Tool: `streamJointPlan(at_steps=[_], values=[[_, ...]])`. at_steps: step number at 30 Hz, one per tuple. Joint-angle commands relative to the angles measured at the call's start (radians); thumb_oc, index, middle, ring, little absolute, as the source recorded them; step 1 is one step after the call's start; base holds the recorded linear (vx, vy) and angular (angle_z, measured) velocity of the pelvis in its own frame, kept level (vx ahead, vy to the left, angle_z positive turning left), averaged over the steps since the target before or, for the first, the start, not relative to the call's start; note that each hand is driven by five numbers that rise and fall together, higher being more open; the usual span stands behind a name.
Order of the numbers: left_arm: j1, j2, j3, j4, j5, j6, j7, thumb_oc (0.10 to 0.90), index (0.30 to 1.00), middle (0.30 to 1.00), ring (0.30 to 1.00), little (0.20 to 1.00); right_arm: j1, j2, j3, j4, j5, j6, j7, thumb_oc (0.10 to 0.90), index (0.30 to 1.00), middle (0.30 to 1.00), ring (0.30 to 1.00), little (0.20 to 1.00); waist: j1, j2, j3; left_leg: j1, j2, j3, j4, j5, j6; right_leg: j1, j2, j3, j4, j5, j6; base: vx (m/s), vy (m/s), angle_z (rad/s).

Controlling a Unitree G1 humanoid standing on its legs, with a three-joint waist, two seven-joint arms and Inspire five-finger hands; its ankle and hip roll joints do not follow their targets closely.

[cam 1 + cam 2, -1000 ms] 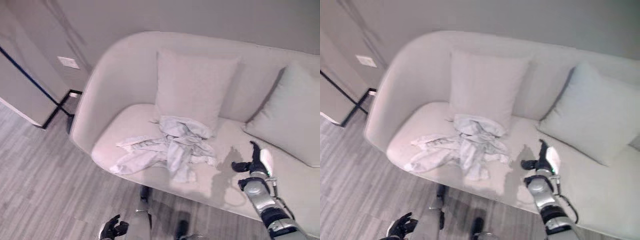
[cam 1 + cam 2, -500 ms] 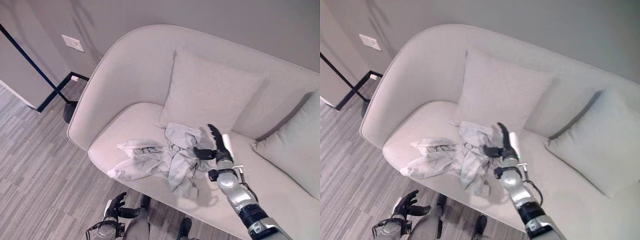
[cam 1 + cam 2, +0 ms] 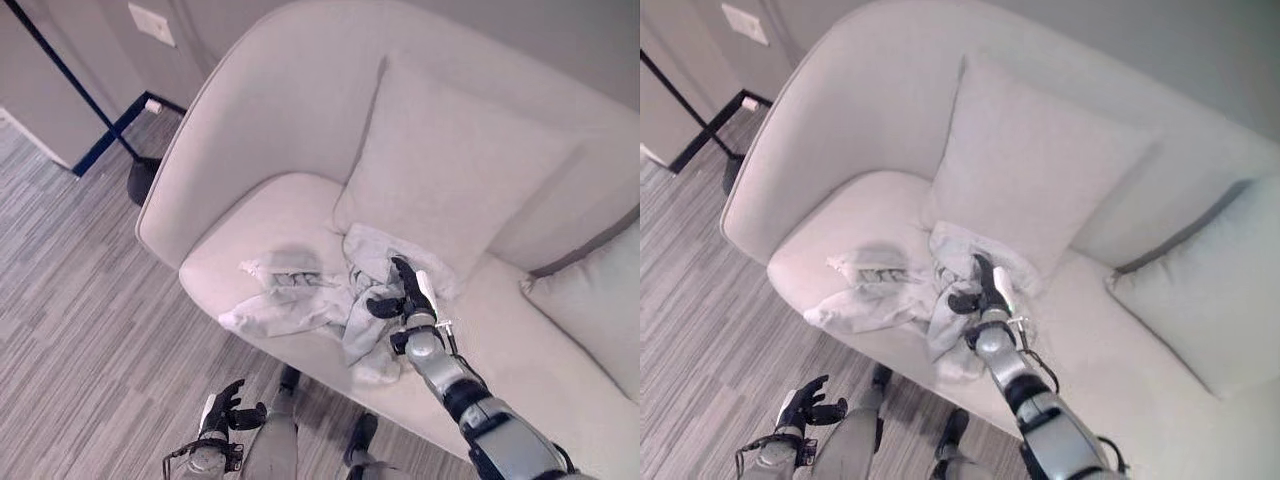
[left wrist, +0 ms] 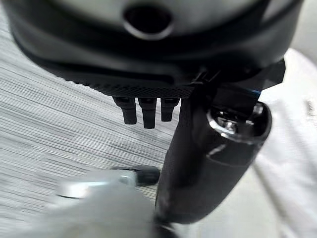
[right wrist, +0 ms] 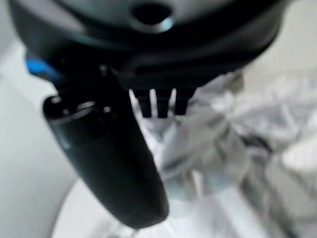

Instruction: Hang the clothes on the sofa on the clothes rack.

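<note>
A crumpled pale grey garment (image 3: 295, 298) lies on the seat of the light grey sofa (image 3: 250, 130), in front of the middle cushion. My right hand (image 3: 405, 295) rests over the garment's right part with its fingers straight and its thumb stretched towards the cloth; nothing is gripped. In the right wrist view the rumpled cloth (image 5: 223, 144) shows just past the thumb (image 5: 106, 158). My left hand (image 3: 225, 412) hangs low over the floor in front of the sofa, with fingers relaxed and holding nothing.
A large cushion (image 3: 450, 170) leans on the sofa back behind the garment, and a second cushion (image 3: 595, 300) sits at the right. Left of the sofa, a thin dark pole with a round base (image 3: 142, 180) stands on the striped grey floor (image 3: 70, 300).
The camera has shifted. My right hand moved left from the bare seat beside the garment until it lay over the garment's right side. The left hand stayed low.
</note>
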Motion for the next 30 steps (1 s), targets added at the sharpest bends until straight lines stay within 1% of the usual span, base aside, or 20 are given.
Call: streamJointPlan(at_steps=[1,3,4,5,6,7,8,9,10,11,15,20,21,22,25,26,27,28,29,30], values=[[0.02,-0.007,-0.118,0.016,-0.004,-0.022,0.021,0.8,0.9,0.9,0.9,0.9,-0.117,-0.037,-0.005,-0.006,0.07,-0.061,-0.068,0.8,0.9,0.9,0.9,0.9,0.045,-0.008,0.009,-0.047,0.029,0.006,0.102,-0.139,-0.022,-0.036,-0.098,0.008,0.062,-0.041,0.037,-0.01,0.082,0.12],[0.01,-0.002,-0.141,0.007,-0.012,-0.026,0.026,0.8,0.9,0.9,0.9,0.9,-0.17,-0.04,0.005,0.091,0.074,-0.051,-0.073,0.8,0.9,0.9,0.9,0.9,0.061,-0.003,0.014,-0.073,0.021,-0.005,0.106,-0.136,-0.021,-0.051,-0.103,-0.004,0.064,-0.039,0.037,0.0,0.056,0.24],[0.009,-0.002,-0.141,0.007,-0.012,-0.026,0.026,0.8,0.9,0.9,0.9,0.9,-0.171,-0.04,0.005,0.092,0.074,-0.052,-0.073,0.8,0.9,0.9,0.9,0.9,0.06,-0.003,0.014,-0.073,0.02,-0.005,0.107,-0.136,-0.021,-0.052,-0.103,-0.004,0.064,-0.039,0.037,0.0,0.036,0.23],[-0.004,0.006,-0.167,-0.01,-0.01,-0.028,0.036,0.8,0.9,0.9,0.9,0.9,-0.209,-0.045,0.013,0.177,0.068,-0.032,-0.08,0.8,0.9,0.9,0.9,0.9,0.079,0.004,0.024,-0.101,0.009,-0.018,0.115,-0.134,-0.021,-0.061,-0.11,-0.019,0.067,-0.04,0.039,0.07,-0.011,0.23],[-0.018,0.011,-0.192,-0.032,-0.008,-0.033,0.045,0.8,0.9,0.9,0.9,0.9,-0.244,-0.057,0.043,0.268,0.028,0.0,-0.084,0.8,0.9,0.9,0.9,0.9,0.099,0.01,0.032,-0.114,0.003,-0.035,0.121,-0.156,-0.029,-0.061,-0.111,-0.027,0.072,-0.06,0.042,0.0,0.033,0.25],[-0.021,0.011,-0.193,-0.033,-0.008,-0.033,0.046,0.8,0.9,0.9,0.9,0.9,-0.247,-0.058,0.041,0.27,0.029,-0.001,-0.084,0.8,0.9,0.9,0.9,0.9,0.099,0.013,0.035,-0.128,-0.003,-0.033,0.126,-0.133,-0.021,-0.072,-0.116,-0.036,0.075,-0.042,0.039,0.07,-0.036,0.25],[-0.027,0.013,-0.205,-0.044,-0.005,-0.034,0.05,0.8,0.9,0.9,0.9,0.9,-0.258,-0.06,0.056,0.315,0.005,0.02,-0.085,0.8,0.9,0.9,0.9,0.9,0.109,0.013,0.038,-0.125,-0.001,-0.042,0.124,-0.155,-0.029,-0.066,-0.113,-0.036,0.076,-0.061,0.043,0.0,-0.01,0.35],[-0.04,0.016,-0.216,-0.059,-0.003,-0.033,0.056,0.8,0.9,0.9,0.9,0.9,-0.266,-0.057,0.071,0.364,-0.021,0.04,-0.076,0.734,0.801,0.801,0.801,0.801,0.118,0.016,0.045,-0.133,-0.006,-0.048,0.125,-0.154,-0.03,-0.069,-0.114,-0.044,0.078,-0.063,0.044,0.07,-0.062,0.36],[-0.054,0.02,-0.228,-0.078,0.001,-0.033,0.059,0.8,0.9,0.9,0.9,0.9,-0.264,-0.05,0.083,0.407,-0.041,0.063,-0.069,0.519,0.479,0.479,0.479,0.479,0.128,0.021,0.051,-0.141,-0.011,-0.057,0.125,-0.152,-0.031,-0.07,-0.116,-0.053,0.081,-0.065,0.045,0.01,-0.029,0.36],[-0.075,0.024,-0.239,-0.09,0.014,-0.03,0.067,0.8,0.9,0.9,0.9,0.9,-0.258,-0.044,0.097,0.466,-0.075,0.09,-0.057,0.4,0.3,0.3,0.3,0.3,0.141,0.025,0.059,-0.148,-0.019,-0.066,0.122,-0.149,-0.031,-0.071,-0.118,-0.064,0.08,-0.064,0.047,0.01,-0.021,0.19],[-0.102,0.015,-0.241,-0.074,0.051,-0.016,0.094,0.8,0.9,0.9,0.9,0.9,-0.198,-0.002,0.083,0.491,-0.087,0.101,-0.067,0.4,0.3,0.3,0.3,0.3,0.143,0.019,0.052,-0.142,-0.027,-0.071,0.111,-0.148,-0.029,-0.067,-0.117,-0.07,0.08,-0.069,0.048,0.04,-0.029,0.17],[-0.088,-0.002,-0.201,-0.021,0.069,-0.007,0.13,0.8,0.9,0.9,0.9,0.9,-0.069,0.042,0.078,0.42,-0.07,0.077,-0.092,0.4,0.3,0.3,0.3,0.3,0.101,0.0,0.029,-0.107,-0.019,-0.053,0.111,-0.162,-0.024,-0.064,-0.115,-0.043,0.094,-0.077,0.041,0.0,0.008,0.01],[-0.084,-0.004,-0.195,-0.014,0.07,-0.006,0.133,0.8,0.9,0.9,0.9,0.9,-0.047,0.042,0.084,0.402,-0.076,0.074,-0.093,0.4,0.3,0.3,0.3,0.3,0.09,-0.001,0.027,-0.114,-0.021,-0.047,0.116,-0.141,-0.016,-0.073,-0.12,-0.047,0.097,-0.059,0.037,-0.06,0.045,0.0],[-0.084,-0.004,-0.195,-0.014,0.07,-0.006,0.133,0.8,0.9,0.9,0.9,0.9,-0.046,0.042,0.084,0.401,-0.076,0.075,-0.093,0.4,0.3,0.3,0.3,0.3,0.09,-0.001,0.027,-0.114,-0.021,-0.047,0.116,-0.141,-0.016,-0.073,-0.12,-0.047,0.097,-0.059,0.037,-0.06,0.033,0.02],[-0.071,-0.008,-0.164,0.005,0.083,0.0,0.142,0.8,0.9,0.9,0.9,0.9,0.031,0.039,0.098,0.329,-0.101,0.059,-0.093,0.4,0.3,0.3,0.3,0.3,0.051,-0.018,0.005,-0.081,-0.005,-0.029,0.113,-0.146,-0.019,-0.06,-0.114,-0.034,0.095,-0.062,0.032,0.02,-0.033,-0.11],[-0.061,-0.012,-0.145,0.014,0.087,0.0,0.146,0.8,0.9,0.9,0.9,0.9,0.071,0.026,0.085,0.282,-0.1,0.046,-0.095,0.4,0.3,0.3,0.3,0.3,0.028,-0.026,-0.011,-0.054,0.004,-0.018,0.097,-0.143,-0.024,-0.044,-0.109,-0.028,0.089,-0.066,0.029,0.03,-0.056,-0.22],[-0.061,-0.012,-0.145,0.014,0.087,0.0,0.146,0.8,0.9,0.9,0.9,0.9,0.072,0.026,0.085,0.281,-0.1,0.046,-0.095,0.4,0.3,0.3,0.3,0.3,0.028,-0.026,-0.011,-0.053,0.004,-0.018,0.097,-0.142,-0.024,-0.043,-0.109,-0.028,0.089,-0.067,0.029,0.06,-0.08,-0.19],[-0.052,-0.015,-0.126,0.024,0.087,0.0,0.148,0.8,0.9,0.9,0.9,0.9,0.107,0.017,0.078,0.215,-0.103,0.033,-0.099,0.4,0.3,0.3,0.3,0.3,0.003,-0.034,-0.034,-0.026,0.011,-0.007,0.076,-0.137,-0.027,-0.027,-0.104,-0.022,0.083,-0.068,0.029,0.04,-0.03,-0.14],[-0.052,-0.015,-0.126,0.024,0.087,0.0,0.148,0.8,0.9,0.9,0.9,0.9,0.108,0.017,0.078,0.214,-0.103,0.033,-0.099,0.4,0.3,0.3,0.3,0.3,0.003,-0.034,-0.033,-0.024,0.011,-0.006,0.075,-0.136,-0.027,-0.027,-0.103,-0.022,0.083,-0.068,0.029,0.09,-0.06,-0.18],[-0.039,-0.019,-0.107,0.018,0.088,0.003,0.146,0.8,0.9,0.9,0.9,0.9,0.145,-0.006,0.062,0.111,-0.101,0.02,-0.1,0.4,0.3,0.3,0.3,0.3,-0.023,-0.037,-0.062,0.008,0.022,0.008,0.05,-0.129,-0.031,-0.009,-0.098,-0.014,0.075,-0.072,0.028,0.05,-0.031,-0.21]])
